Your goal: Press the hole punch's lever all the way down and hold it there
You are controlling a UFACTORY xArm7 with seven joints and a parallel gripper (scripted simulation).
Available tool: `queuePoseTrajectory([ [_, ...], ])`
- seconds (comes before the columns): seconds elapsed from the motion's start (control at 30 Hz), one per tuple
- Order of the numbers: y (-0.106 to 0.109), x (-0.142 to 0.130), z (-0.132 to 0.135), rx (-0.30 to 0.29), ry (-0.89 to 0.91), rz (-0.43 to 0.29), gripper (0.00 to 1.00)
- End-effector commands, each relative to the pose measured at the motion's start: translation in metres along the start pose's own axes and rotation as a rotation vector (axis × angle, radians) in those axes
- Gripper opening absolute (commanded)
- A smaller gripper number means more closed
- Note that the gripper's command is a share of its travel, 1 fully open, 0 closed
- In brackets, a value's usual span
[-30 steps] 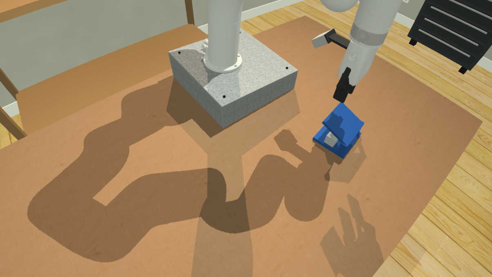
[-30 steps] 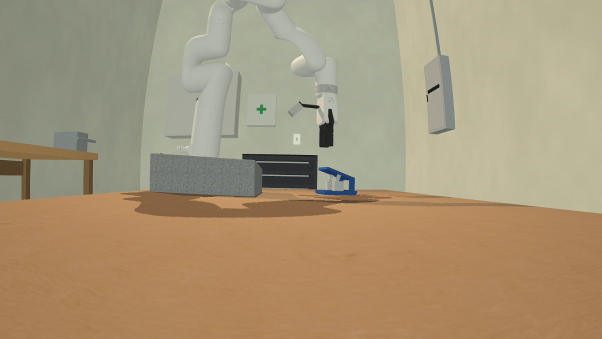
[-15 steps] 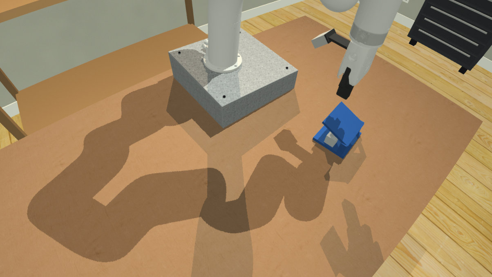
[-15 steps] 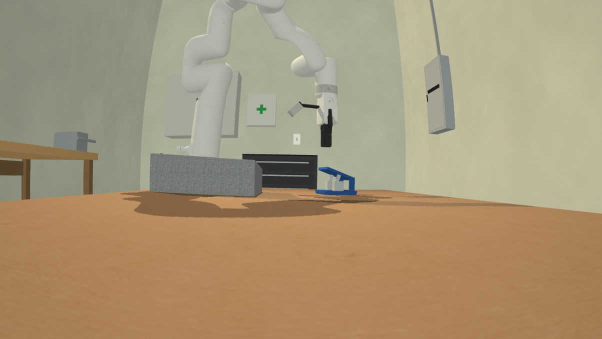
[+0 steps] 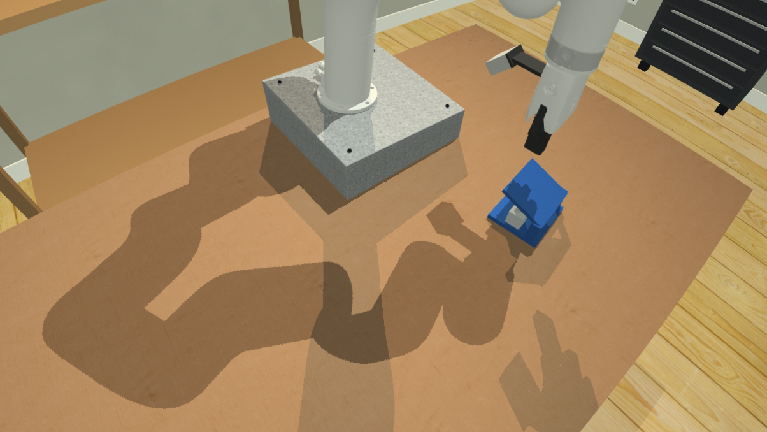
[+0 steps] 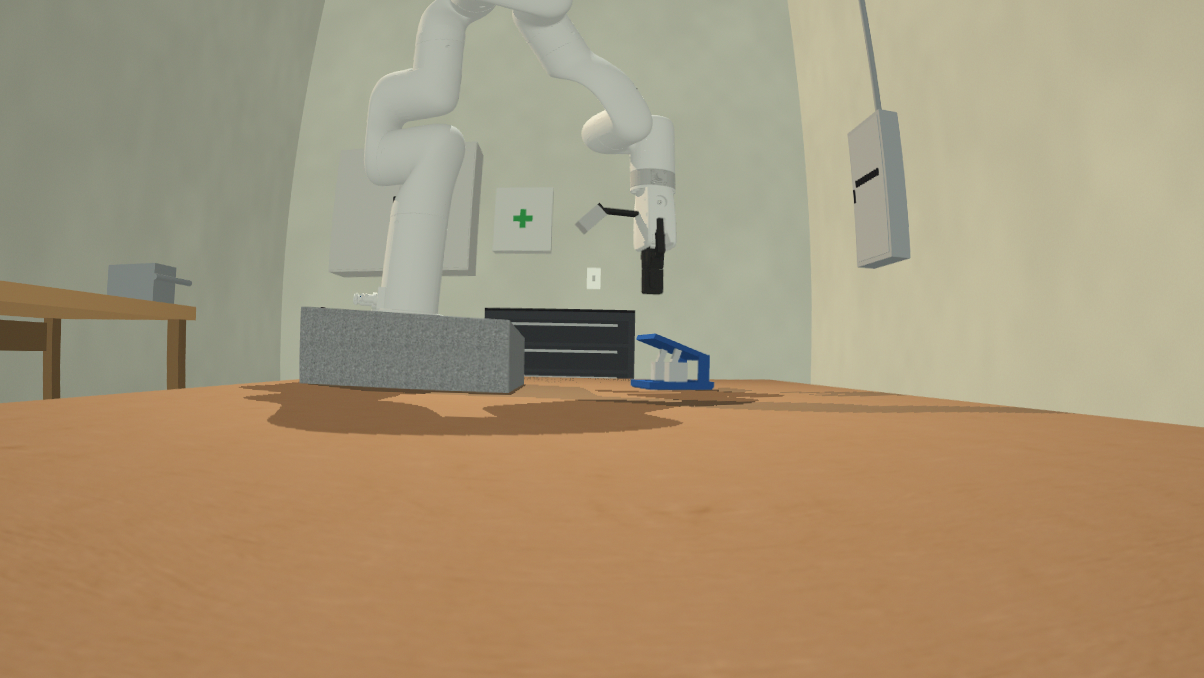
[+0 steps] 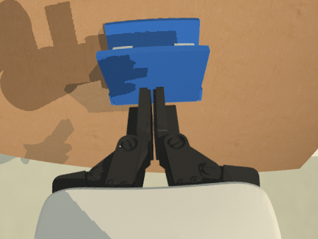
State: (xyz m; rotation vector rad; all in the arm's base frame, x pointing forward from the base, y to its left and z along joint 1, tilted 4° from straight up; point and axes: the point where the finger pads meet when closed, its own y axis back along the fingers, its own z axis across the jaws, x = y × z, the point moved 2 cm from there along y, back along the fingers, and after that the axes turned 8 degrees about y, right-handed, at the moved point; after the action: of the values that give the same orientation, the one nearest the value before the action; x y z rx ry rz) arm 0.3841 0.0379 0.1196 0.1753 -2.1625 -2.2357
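Observation:
A blue hole punch [image 5: 528,209] [image 6: 675,363] [image 7: 155,61] stands upright on the brown table [image 5: 225,343], right of the arm's base. Its lever [image 5: 535,188] [image 6: 668,343] [image 7: 162,71] is raised at a slant, with a grey block [image 5: 515,217] under it. My gripper [image 5: 536,148] [image 6: 652,288] [image 7: 152,103] is shut with nothing between its black fingers. It hangs in the air a short way above the lever's raised end and touches nothing.
The grey stone base block [image 5: 370,134] [image 6: 404,349] of the arm stands left of the punch. A black drawer cabinet [image 5: 713,43] [image 6: 560,341] stands on the floor beyond the table's far edge. A wooden side table [image 6: 84,307] is at the far left.

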Motion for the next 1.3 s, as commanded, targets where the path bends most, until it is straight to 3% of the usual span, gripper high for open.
queuePoseTrajectory([
  [0.0,0.001,-0.001,0.000,0.000,0.000,-0.003,0.00],
  [0.53,-0.002,-0.001,0.000,-0.001,0.000,-0.003,0.00],
  [1.27,-0.034,-0.003,0.000,-0.001,0.000,-0.002,0.00],
])
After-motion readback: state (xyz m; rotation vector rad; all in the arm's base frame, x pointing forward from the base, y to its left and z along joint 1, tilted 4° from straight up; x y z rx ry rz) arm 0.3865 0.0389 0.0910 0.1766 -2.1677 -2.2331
